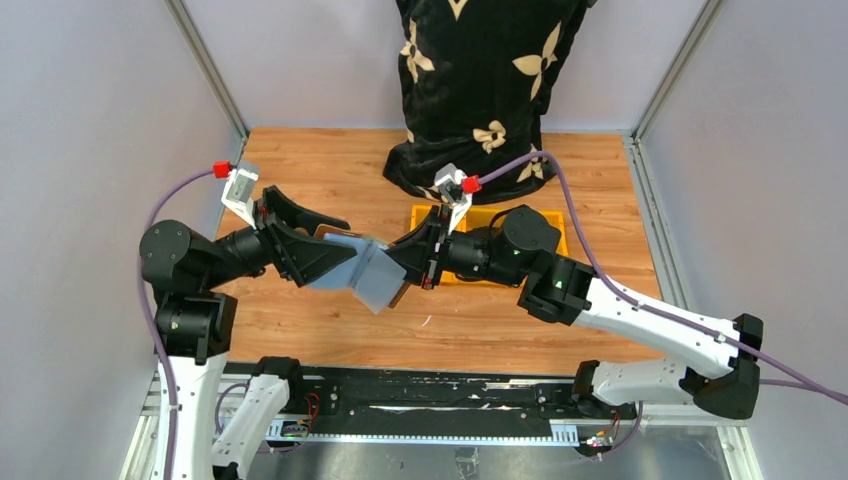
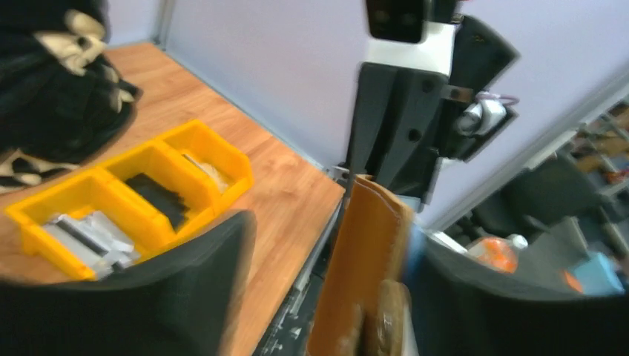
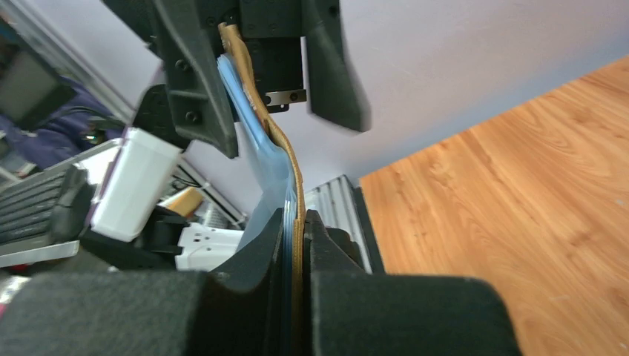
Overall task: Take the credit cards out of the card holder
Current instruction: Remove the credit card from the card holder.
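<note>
Card holder (image 1: 368, 275) hangs in the air over the table (image 1: 560, 320) between both arms, opened out, grey-silver inside facing up, long axis running arm to arm. Right gripper (image 3: 297, 245) is clamped on its right-hand flap, brown outside and bluish inner layers pinched together. Left gripper (image 1: 342, 240) is spread wide, with the other flap lying inside the gap against one finger and not pinched. No separate credit card can be told from the lining. Both arms reach inward, wrists level and nose to nose. The free left gripper looks best placed to pull. Yellow bins (image 2: 148, 185) sit behind on the table.
</note>
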You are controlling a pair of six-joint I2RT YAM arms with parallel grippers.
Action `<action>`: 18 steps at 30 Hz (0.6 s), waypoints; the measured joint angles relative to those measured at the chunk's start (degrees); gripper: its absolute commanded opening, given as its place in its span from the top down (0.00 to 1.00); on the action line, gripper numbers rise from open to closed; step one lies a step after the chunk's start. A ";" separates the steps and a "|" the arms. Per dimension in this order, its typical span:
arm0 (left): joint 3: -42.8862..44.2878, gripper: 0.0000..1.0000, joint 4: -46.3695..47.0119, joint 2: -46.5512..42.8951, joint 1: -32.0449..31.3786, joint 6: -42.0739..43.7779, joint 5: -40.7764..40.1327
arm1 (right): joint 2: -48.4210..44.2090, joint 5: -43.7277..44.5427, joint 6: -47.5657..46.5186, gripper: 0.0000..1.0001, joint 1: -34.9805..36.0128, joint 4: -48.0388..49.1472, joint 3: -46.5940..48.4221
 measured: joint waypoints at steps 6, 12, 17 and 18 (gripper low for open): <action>0.76 0.00 -12.28 -3.89 0.00 18.40 -9.11 | 5.25 16.00 -6.69 1.00 6.95 -20.26 14.23; -3.41 0.00 -16.90 -8.11 0.00 26.88 -11.69 | 17.49 36.09 -13.07 1.00 13.90 -39.28 34.16; -6.69 0.00 -19.04 -11.43 0.00 30.97 -13.33 | 26.73 47.54 -16.76 1.00 17.27 -49.96 44.81; -7.19 0.00 -19.08 -12.28 0.00 31.45 -13.60 | 28.00 49.20 -17.35 1.00 17.77 -51.45 45.99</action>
